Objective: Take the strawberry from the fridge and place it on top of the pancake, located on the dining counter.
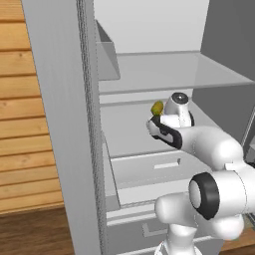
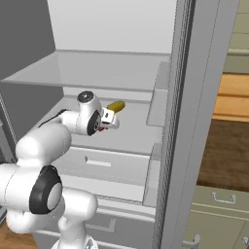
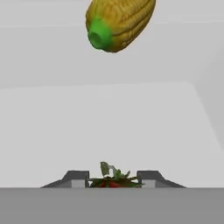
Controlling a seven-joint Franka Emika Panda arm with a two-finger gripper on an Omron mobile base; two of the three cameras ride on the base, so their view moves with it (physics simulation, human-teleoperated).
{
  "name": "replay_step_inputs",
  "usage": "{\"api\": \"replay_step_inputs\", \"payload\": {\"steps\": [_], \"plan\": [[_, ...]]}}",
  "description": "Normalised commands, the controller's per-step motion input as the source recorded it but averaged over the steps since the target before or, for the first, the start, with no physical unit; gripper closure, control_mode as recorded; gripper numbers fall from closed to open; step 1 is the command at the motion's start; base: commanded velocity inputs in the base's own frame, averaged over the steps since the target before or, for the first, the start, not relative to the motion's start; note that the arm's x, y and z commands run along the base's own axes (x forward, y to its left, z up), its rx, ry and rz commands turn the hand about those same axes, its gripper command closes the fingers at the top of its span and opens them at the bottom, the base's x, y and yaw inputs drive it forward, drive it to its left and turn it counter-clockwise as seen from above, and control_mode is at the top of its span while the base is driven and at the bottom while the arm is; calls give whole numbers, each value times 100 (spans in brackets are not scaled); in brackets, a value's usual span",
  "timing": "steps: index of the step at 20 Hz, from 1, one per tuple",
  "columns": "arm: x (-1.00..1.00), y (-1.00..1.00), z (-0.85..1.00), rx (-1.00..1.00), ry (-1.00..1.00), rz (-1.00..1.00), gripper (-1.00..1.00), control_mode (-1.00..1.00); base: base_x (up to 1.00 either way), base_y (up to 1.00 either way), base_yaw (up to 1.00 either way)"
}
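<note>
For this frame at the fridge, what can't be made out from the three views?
- Strawberry: hand view, lower part cut off by the bottom band between the gripper fingertips.
- Strawberry: right base view, a red speck behind the hand.
- Yellow-green fruit: hand view, cropped by the top edge.
- Fridge shelf: left base view, partly behind the arm.

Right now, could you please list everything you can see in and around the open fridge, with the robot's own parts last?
fridge: one, light grey, door open, pale shelves and drawers inside.
strawberry: one, red with green leaves, between the fingertips on the middle shelf.
oval fruit: one, yellow with a green end, on the same shelf beyond the strawberry, apart from it.
wooden panelling: light brown, left of the fridge.
cabinet drawers: pale green, right of the fridge.
gripper: one, dark fingertips, shut on the strawberry.
</note>
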Motion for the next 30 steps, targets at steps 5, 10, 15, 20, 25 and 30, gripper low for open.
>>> {"api": "replay_step_inputs", "payload": {"steps": [5,10,15,20,25,30], "plan": [[-70,0,27,0,-4,0,100,-100,0,0,0],[-95,1,60,0,-1,0,100,-100,0,0,0],[-100,2,24,0,-13,1,100,-100,0,0,0],[-87,14,49,0,-1,0,100,-100,0,0,0],[-74,6,88,0,16,1,100,-100,0,0,0],[-74,0,60,0,16,4,100,-100,0,0,0]]}}
